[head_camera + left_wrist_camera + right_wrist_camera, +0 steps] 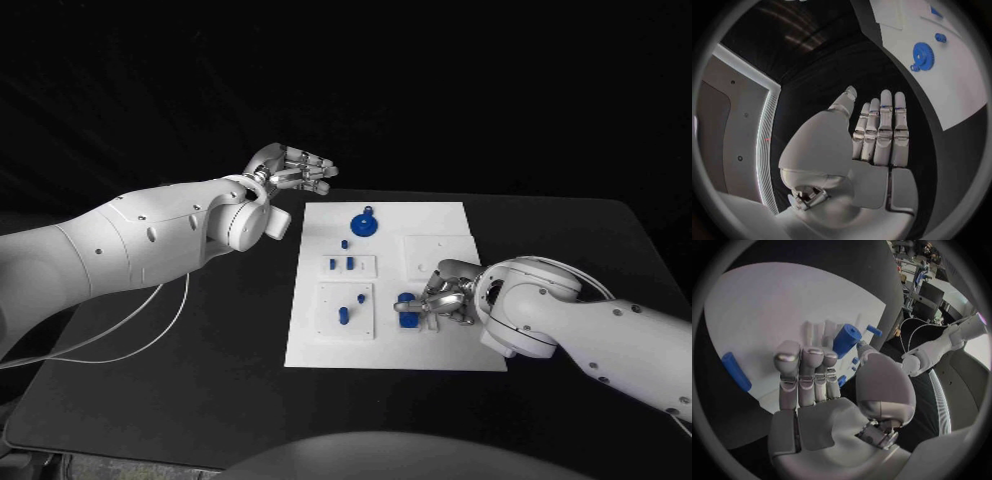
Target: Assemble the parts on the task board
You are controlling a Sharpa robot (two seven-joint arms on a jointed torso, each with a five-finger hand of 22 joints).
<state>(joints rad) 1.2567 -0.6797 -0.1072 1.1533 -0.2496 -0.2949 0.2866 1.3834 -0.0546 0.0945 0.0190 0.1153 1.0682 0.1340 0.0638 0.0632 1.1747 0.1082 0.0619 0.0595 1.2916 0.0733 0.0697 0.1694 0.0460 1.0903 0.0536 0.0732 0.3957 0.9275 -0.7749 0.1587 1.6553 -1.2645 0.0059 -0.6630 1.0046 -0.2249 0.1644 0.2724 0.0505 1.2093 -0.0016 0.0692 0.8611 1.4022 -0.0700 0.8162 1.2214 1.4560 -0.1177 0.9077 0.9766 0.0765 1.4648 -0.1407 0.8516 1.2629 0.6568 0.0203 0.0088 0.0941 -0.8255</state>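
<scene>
The blue cylinder (846,339) stands at the near right part of the task board (447,215), pinched between the thumb and fingers of the right hand (440,297). The grip looks chosen to keep the part upright, probably so it can be seated on the board there. Part of the same cylinder shows just on the near side of that hand.

Toward the middle of the task board, 2 small blue pegs (340,264) stand on a raised tile, and a longer blue pin (343,315) sits on the tile nearer the robot. A blue gear (365,224) rests at the far end of the task board.

The left hand (289,172) holds nothing, fingers straight and close together, hovering off the board's far left corner, seemingly parked clear of the work.

The board lies on a black surface (188,380); the room beyond is dark.
</scene>
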